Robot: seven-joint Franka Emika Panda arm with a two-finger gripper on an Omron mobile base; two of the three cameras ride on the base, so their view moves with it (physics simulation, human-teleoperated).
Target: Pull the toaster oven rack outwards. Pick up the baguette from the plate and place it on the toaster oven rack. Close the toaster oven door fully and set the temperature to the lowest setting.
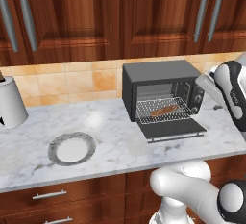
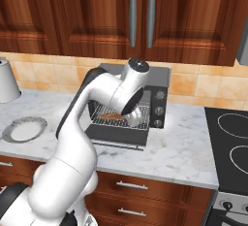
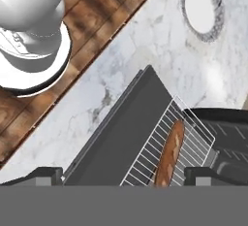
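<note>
The dark grey toaster oven (image 1: 156,74) stands at the back of the counter with its door (image 1: 174,129) dropped flat open. The wire rack (image 1: 166,111) is pulled partly out over the door. On it lies the reddish-brown baguette (image 1: 163,110), lengthwise along the mesh (image 3: 170,154). The round plate (image 1: 72,149) with the speckled rim sits bare to the left, near the counter's front edge. My gripper (image 3: 125,176) hovers above the door (image 3: 121,137) and the rack's front edge (image 3: 160,147), open, its fingers wide apart with nothing between them. The arm hides part of the oven front (image 2: 160,82) in the right base view.
A white cylindrical canister (image 1: 10,104) stands at the far left of the counter. The oven's knobs (image 2: 159,109) run down its right panel. A black cooktop (image 2: 227,145) lies to the right. Wooden cabinets hang above and drawers (image 1: 50,195) sit below the counter edge.
</note>
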